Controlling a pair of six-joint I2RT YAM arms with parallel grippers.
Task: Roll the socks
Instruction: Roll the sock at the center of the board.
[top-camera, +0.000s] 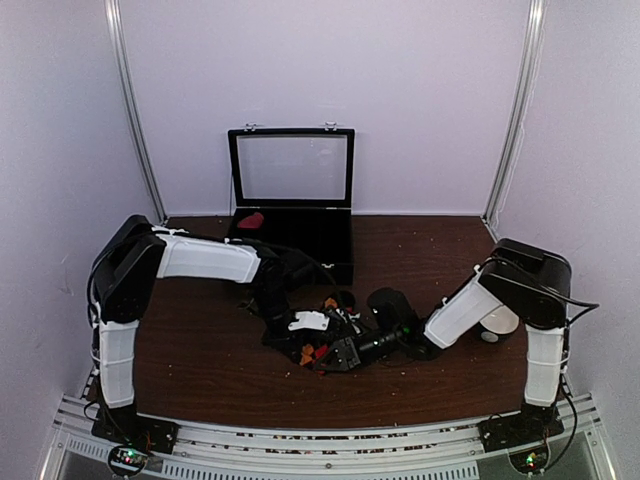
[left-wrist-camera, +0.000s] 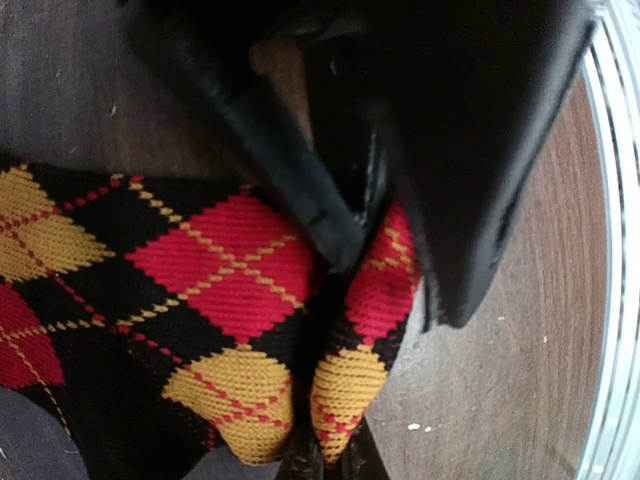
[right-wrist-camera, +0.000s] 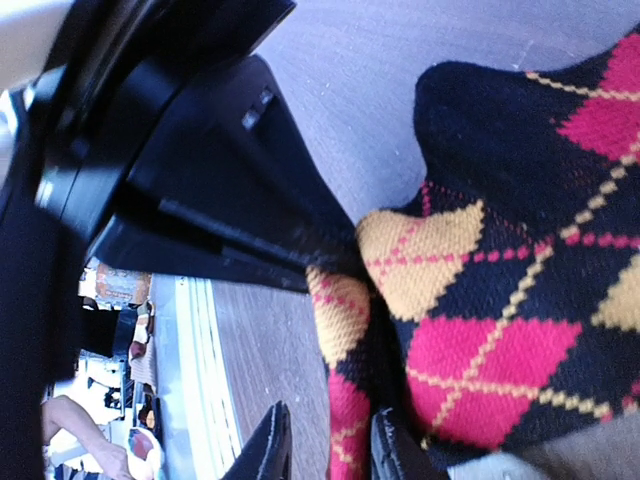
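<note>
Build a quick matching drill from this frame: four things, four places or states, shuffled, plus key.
Things:
1. left gripper
2. case lid
3. red item
4. argyle sock

Places or states:
a. raised upright
b. inside the case
c. pinched shut on fabric
d. lying on the table

Pairs: 1-c, 2-a, 3-b, 4-d

At the back of the dark wooden tabletop (top-camera: 200, 370) before me sits a black case (top-camera: 335, 240), its glass lid (top-camera: 292, 167) standing upright. Behind the case is a lavender wall (top-camera: 400, 80). Metal posts (top-camera: 135, 110) flank it. Well nearer me than the case, a ribbed metal rail (top-camera: 330, 440) edges the tabletop.
</note>
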